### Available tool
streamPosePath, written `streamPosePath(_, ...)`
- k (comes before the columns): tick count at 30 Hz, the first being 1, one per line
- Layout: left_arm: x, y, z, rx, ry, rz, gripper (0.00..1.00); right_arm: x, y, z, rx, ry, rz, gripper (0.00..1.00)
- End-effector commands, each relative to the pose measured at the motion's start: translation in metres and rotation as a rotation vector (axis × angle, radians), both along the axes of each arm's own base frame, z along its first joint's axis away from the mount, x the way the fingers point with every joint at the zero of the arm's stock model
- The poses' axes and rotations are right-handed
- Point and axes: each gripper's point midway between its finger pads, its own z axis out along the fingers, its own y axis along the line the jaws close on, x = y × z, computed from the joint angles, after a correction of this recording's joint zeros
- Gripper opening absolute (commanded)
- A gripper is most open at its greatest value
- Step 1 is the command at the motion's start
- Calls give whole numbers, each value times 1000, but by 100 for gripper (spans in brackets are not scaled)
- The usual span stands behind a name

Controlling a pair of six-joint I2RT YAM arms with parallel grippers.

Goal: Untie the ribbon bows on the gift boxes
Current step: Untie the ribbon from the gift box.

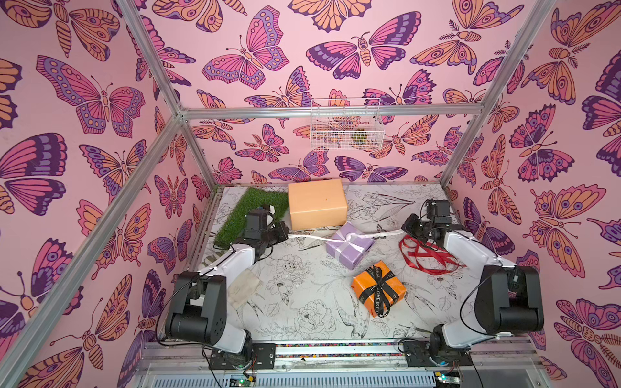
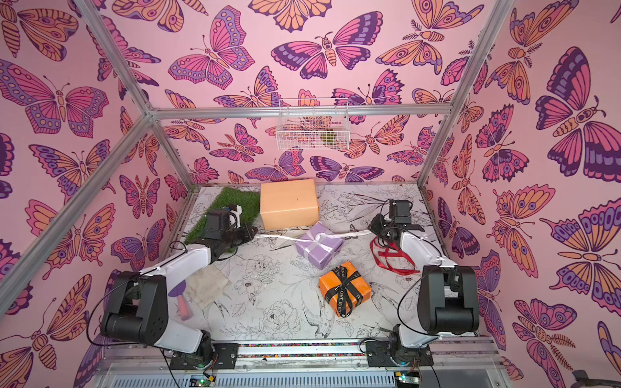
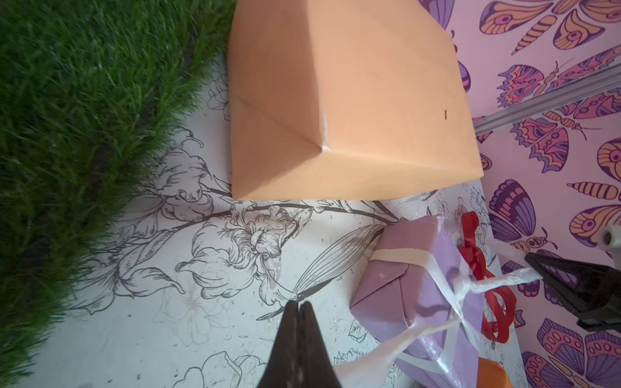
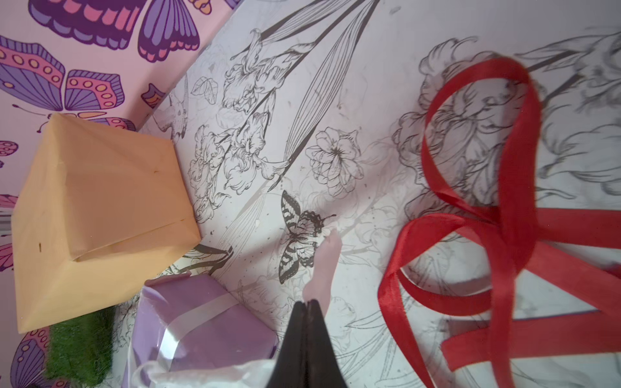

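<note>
The lilac box [image 1: 349, 250] is sitting near the middle of the flowered table [image 1: 295, 312], tilted with one corner raised, and everything else is arranged around it. The pale ribbon [image 1: 309, 238] is stretching out from a knot on top of this box toward both sides. The left gripper [image 1: 285, 233] is pinching one end of it with its jaws pressed together, well out to the box's left. The right gripper [image 1: 406, 229] is clamping the opposite end on the box's right, and the wrist view is showing a short ribbon tip poking past the closed jaws. Bands of the same ribbon are wrapping the box's sides. Just behind the lilac box, the peach box [image 1: 317, 203] is standing bare. In front of the lilac box, the orange box [image 1: 364, 285] is resting with the black ribbon [image 1: 380, 281] tied in a bow across its top. To the lilac box's right, the red ribbon [image 1: 426, 257] is lying loose in loops on the table, beside the right arm. A grass mat [image 1: 252, 210] is lying behind and left of the lilac box.
</note>
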Motion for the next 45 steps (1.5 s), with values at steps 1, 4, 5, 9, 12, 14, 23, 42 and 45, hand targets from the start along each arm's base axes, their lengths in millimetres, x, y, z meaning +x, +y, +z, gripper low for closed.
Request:
streamPosePath(1,-3,14,4,25,-8,46,0,-3,-15,12,-55,-11,-37,0)
streamPosePath(4,-2,4,8,-12,-4,-1,0,2,-5,18,-26,-32,15,0)
streamPosePath(5,-2,-2,9,-37,2,-27,4,3,2,20,-2,-40,43,7)
streamPosePath(9,-8,-28,15,-108,19,-118,99,-2,16,30,-34,-50,110,99)
streamPosePath(12,-25,-49,19,-83,-3,-164,99,-16,42,44,-137,-64,205,99)
streamPosePath(14,-38,-65,22,-71,-18,-194,99,-28,68,49,-184,-67,297,99)
streamPosePath(23,-79,-147,13,-48,-1,-374,93,-84,194,26,-394,21,760,54)
streamPosePath(42,-48,-182,-27,45,-6,-362,61,-75,204,-24,-677,107,838,38)
streamPosePath(45,-41,-182,-25,34,-18,-350,61,-75,210,-27,-647,103,850,38)
